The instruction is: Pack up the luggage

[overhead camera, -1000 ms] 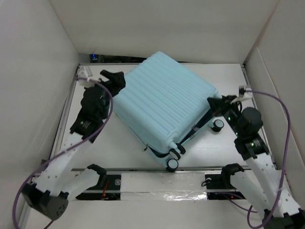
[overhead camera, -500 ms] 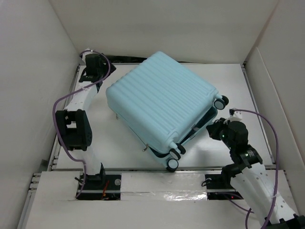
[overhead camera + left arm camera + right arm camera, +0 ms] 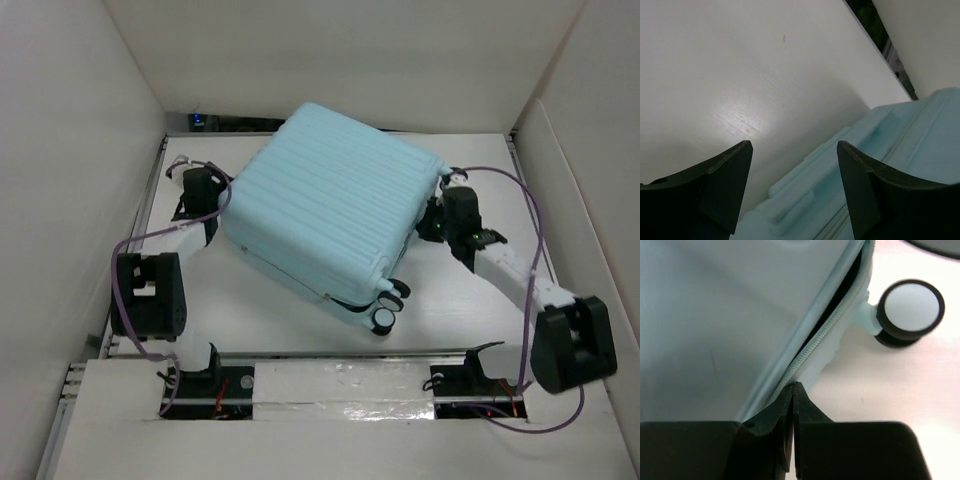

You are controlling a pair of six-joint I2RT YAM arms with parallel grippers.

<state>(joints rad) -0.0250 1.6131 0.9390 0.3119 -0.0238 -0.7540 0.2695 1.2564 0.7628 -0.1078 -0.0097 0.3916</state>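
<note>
— Seen the wheels [image 3: 385, 305] at lower centre? Stacked close together now, just as half a second back.

— Noted. Means the two halves of the suitcase [image 3: 335, 215] line up about as before. Only a thin dark gap left along the zip [image 3: 820, 340] in the right wrist view, beside one of those wheels at upper right.

— And the right gripper [image 3: 794, 405]?

— Swung in from lower right to the suitcase's right edge. Fingers pressed together, tip right at the zip seam. Pinching something there or merely touching: cannot tell.

— Left gripper [image 3: 792, 160]?

— Drawn back from the far upper-left corner to the suitcase's left side. Fingers apart, holding nothing, hanging over a corner of the suitcase and bare table [image 3: 740, 75].

— Whereabouts of the suitcase overall?

— Flat on the table, mid-frame, turned and nudged toward upper left, far corner near the back wall [image 3: 340, 60].

— So, packing-wise?

— Probably at the closing stage: lid down, zipping likely next, judging by that tip at the seam.
</note>
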